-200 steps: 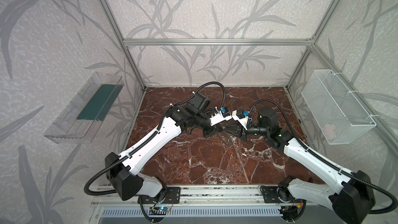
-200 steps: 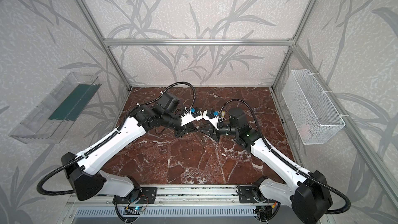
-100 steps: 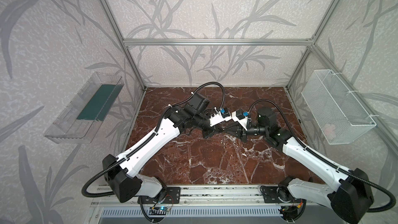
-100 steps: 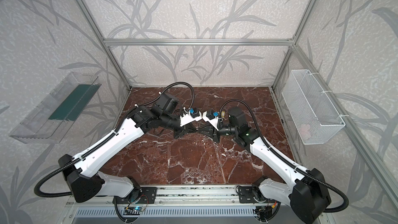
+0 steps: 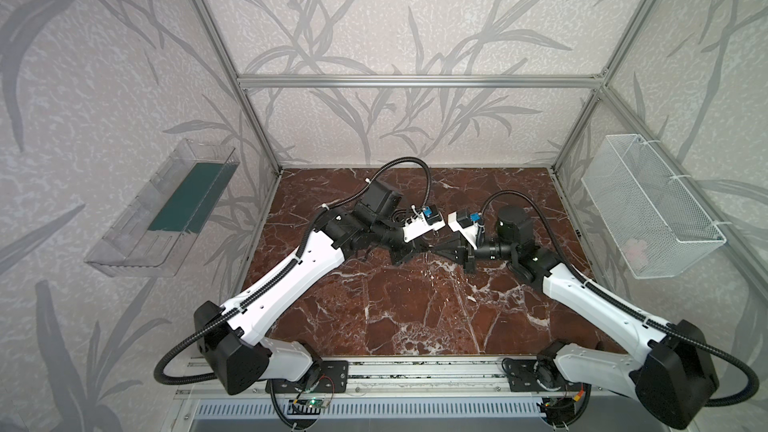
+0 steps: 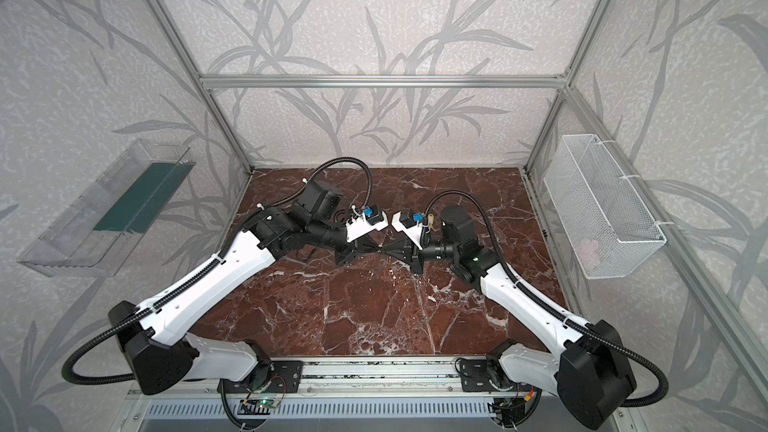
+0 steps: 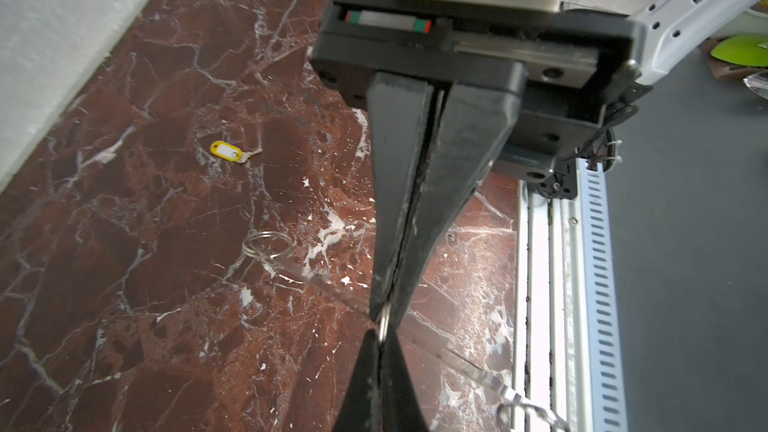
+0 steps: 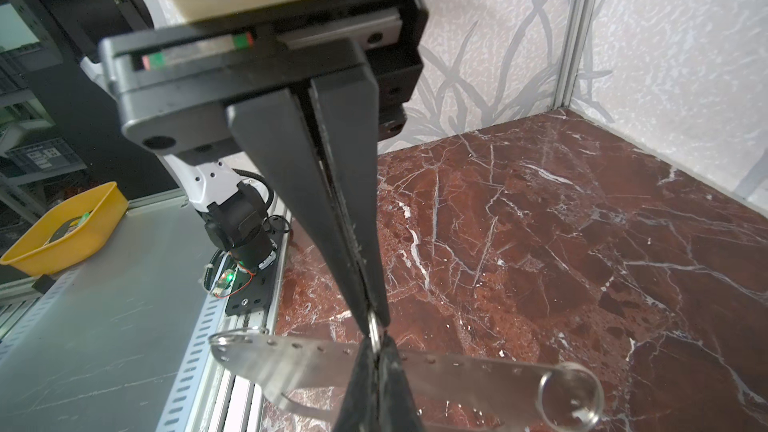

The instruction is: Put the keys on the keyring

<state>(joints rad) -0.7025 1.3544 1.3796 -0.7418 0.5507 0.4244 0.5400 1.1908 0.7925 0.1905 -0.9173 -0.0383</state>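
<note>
Left gripper (image 7: 386, 309) is clamped on a small ring (image 8: 374, 332) above mid-table (image 7: 124, 284). Right gripper (image 8: 371, 317) pinches its far side, tip to tip. A flat (image 8: 299, 361), perforated strip seems to hang from it, so opposed pulling could twist the ring free. The keyring (image 7: 226, 150) lies at 2 o'clock. Top views hide the ring.

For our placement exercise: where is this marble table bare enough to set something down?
Free: front marble up to the rail, and both back corners. Crowded: centre, where left end effector and right end effector meet; yellow key tag lies behind.
</note>
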